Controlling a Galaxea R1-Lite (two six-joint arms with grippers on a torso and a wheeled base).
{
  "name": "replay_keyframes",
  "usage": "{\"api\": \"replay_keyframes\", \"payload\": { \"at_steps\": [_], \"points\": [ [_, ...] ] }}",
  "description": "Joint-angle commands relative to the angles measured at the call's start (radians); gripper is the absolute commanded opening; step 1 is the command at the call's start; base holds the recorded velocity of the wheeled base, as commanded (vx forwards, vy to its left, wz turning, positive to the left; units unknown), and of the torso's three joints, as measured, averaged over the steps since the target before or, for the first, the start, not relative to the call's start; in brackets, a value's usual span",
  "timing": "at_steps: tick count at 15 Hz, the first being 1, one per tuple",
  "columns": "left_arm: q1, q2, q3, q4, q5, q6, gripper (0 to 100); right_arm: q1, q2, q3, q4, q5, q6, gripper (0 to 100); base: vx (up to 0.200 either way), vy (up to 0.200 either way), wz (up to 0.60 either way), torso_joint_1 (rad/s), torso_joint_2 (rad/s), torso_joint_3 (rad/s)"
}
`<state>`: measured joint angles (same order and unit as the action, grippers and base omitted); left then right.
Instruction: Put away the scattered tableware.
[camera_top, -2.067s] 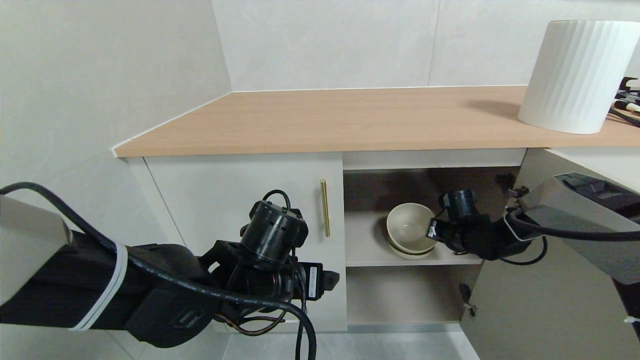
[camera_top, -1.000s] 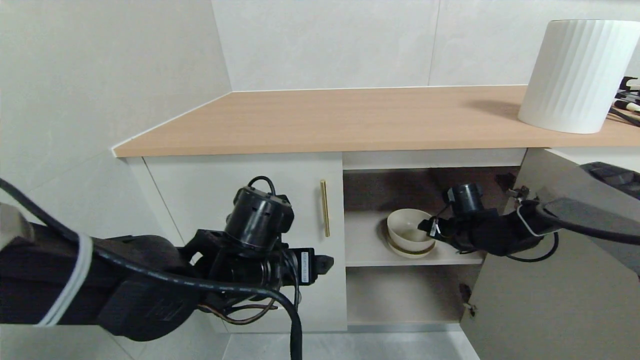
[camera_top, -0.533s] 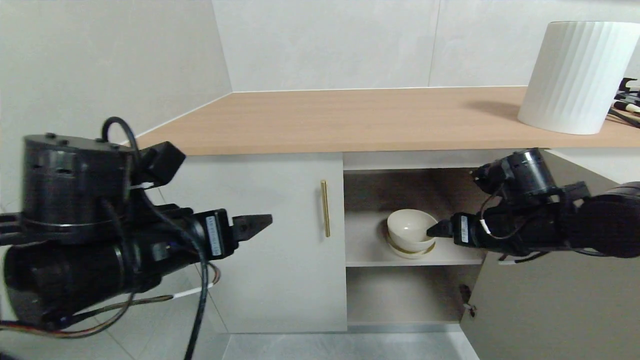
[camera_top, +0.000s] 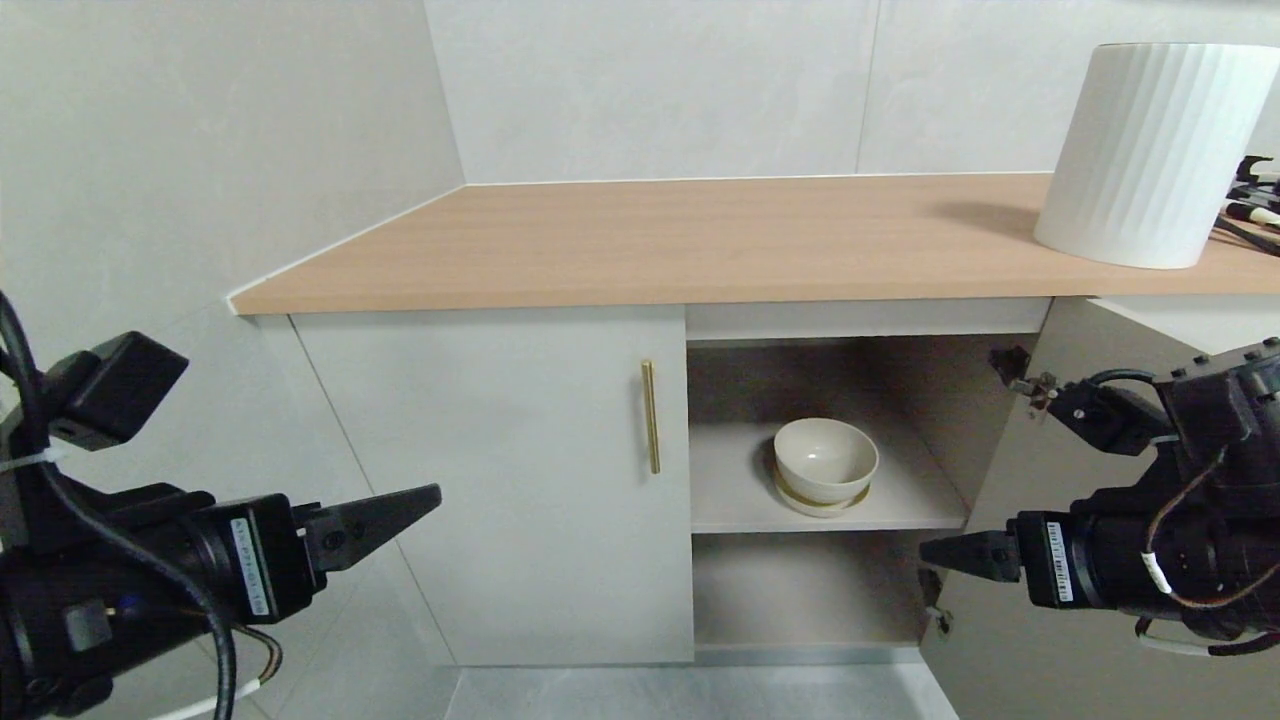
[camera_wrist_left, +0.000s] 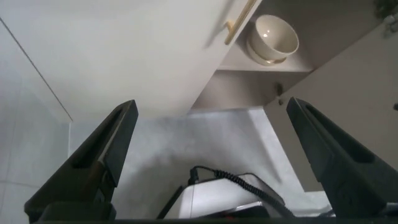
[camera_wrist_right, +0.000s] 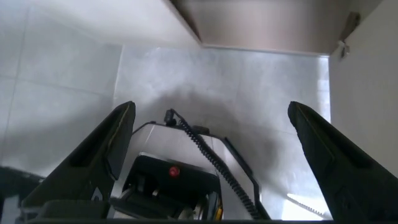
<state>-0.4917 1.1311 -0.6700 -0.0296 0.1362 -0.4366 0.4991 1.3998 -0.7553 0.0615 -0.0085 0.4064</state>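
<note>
Right tool (camera_top: 930, 552) now below and clear of shelved bowls (camera_top: 825, 462), open; left tool (camera_top: 425, 497) open.

bowl (camera_top: 825, 460) cream | countertop (camera_top: 650, 240) tan wood-grain | container (camera_top: 1150, 150) white, ribbed | handle (camera_top: 648, 415) gold

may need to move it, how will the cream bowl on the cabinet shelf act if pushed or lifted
The bowl looks like glossy glazed ceramic: probably rigid, breakable and somewhat slippery to grip. It rests on a lower dish on the shelf, so a push may slide or rock it. Its wide, upright shape seems unlikely to roll.
</note>
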Motion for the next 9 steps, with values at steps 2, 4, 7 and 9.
{"api": "replay_keyframes", "payload": {
  "at_steps": [2, 4, 7, 9],
  "points": [
    [-0.001, 0.013, 0.007, 0.0, 0.0, -0.001, 100, 0.007, -0.013, 0.01, 0.003, -0.001, 0.0, 100, -0.2, 0.0, 0.0, 0.012, 0.0, 0.005],
    [-0.001, 0.012, 0.007, 0.0, 0.0, -0.001, 100, 0.007, -0.008, 0.01, 0.001, -0.001, 0.0, 100, -0.2, 0.0, 0.0, -0.005, 0.0, 0.009],
    [-0.001, 0.015, 0.009, 0.0, 0.0, -0.001, 100, 0.007, 0.01, 0.011, 0.001, -0.001, 0.0, 100, -0.2, 0.0, 0.0, 0.005, 0.0, 0.002],
    [-0.001, 0.018, 0.009, 0.0, -0.006, -0.001, 100, 0.007, 0.01, 0.011, 0.001, -0.001, 0.0, 100, -0.2, 0.0, 0.0, 0.0, 0.0, 0.0]
  ]
}}
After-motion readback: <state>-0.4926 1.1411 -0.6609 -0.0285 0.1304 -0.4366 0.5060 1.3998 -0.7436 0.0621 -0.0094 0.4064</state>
